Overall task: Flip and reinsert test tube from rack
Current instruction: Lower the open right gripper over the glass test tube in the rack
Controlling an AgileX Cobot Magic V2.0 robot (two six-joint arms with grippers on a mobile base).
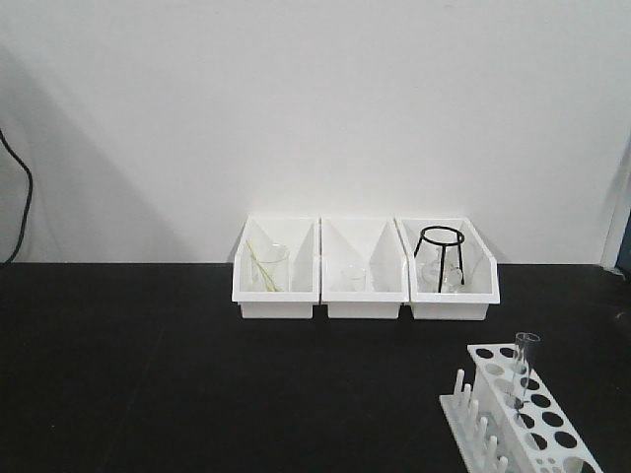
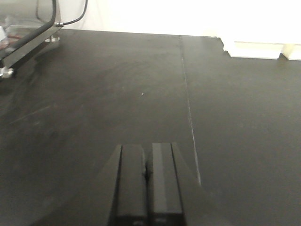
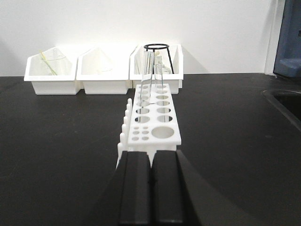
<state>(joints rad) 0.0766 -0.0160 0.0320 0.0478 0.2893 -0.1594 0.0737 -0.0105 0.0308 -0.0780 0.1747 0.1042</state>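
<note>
Black matte tabletop [image 1: 148, 374] against a plain white wall [image 1: 296, 99]. White plastic rack [image 1: 485, 379]: sloped top plate pierced by two rows of round holes, with short rounded pegs [image 3: 126, 125] along one side. The test tube [image 1: 523, 374], slim clear glass, stands upright in a hole toward the rack's far end. Its open rim is uppermost, so the flip is judged not yet begun.

Right gripper [image 3: 150, 181]: flat black fingers pressed together and empty. It sits just short of the rack's near end, aligned with the rack's long axis, presumably to approach the tube along the row.

Left gripper [image 2: 146, 179]: fingers likewise closed on nothing, over bare tabletop. The rack does not appear in its view.

Beyond the rack, three white storage bins [image 1: 365, 296] hold spare glassware and a black wire tripod [image 1: 441, 256], apparently stored away from the work.
</note>
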